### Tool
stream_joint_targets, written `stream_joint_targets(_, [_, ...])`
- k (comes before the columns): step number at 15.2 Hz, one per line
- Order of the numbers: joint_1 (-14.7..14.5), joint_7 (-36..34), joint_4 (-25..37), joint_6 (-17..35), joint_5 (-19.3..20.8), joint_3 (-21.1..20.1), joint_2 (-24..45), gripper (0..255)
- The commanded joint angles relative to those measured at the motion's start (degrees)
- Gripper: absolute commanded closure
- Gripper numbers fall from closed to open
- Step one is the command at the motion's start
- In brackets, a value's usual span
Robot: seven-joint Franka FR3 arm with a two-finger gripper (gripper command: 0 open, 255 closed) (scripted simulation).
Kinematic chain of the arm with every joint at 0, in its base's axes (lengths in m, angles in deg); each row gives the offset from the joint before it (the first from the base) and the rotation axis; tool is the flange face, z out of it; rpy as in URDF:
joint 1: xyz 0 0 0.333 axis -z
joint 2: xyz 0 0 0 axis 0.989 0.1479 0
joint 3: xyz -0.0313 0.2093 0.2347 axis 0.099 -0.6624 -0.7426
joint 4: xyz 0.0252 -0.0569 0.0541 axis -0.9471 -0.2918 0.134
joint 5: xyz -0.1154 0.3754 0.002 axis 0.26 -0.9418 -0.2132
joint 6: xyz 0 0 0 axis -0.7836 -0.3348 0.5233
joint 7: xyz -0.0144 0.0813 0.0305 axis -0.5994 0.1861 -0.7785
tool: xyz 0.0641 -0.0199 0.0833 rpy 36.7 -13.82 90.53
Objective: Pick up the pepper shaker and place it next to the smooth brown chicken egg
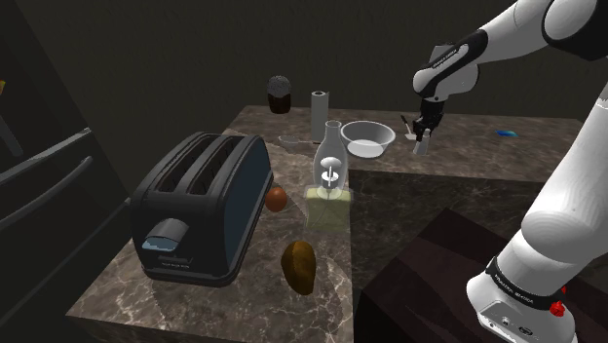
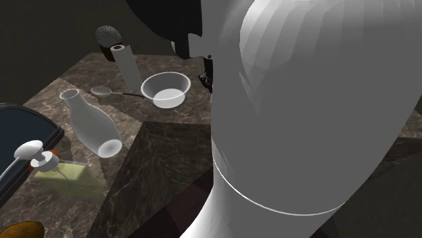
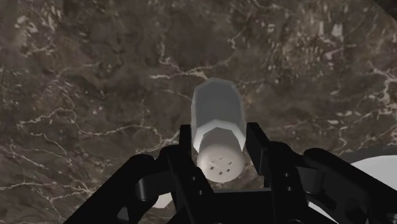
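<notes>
While the all-black two-finger gripper clamped the pale, faceted pepper shaker with its perforated round cap, we saw its long axis running along the fingers, upright above the dark, white-veined marble counter. We judged the carry lay toward the shoulder view's lower left, past the round white bowl, to the smooth reddish-brown egg beside the glossy black toaster.

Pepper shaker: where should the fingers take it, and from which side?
Take the pepper shaker by its faceted body just below the holed cap, coming straight down from above. It is cap-up, and opposite flat facets give the fingers parallel faces; in the wrist view they clasp it that way.
</notes>
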Motion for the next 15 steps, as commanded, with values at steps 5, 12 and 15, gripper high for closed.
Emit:
stream_joint_targets(5, [0.0,0.0,-0.01,0.0,0.0,0.0,0.02,255])
stream_joint_targets(12, [-0.21,-0.51,1.2,-2.94,0.97,0.13,-1.86,255])
stream_joint_targets(15, [-0.33,-0.82,2.25,-5.16,1.59,0.16,-3.15,255])
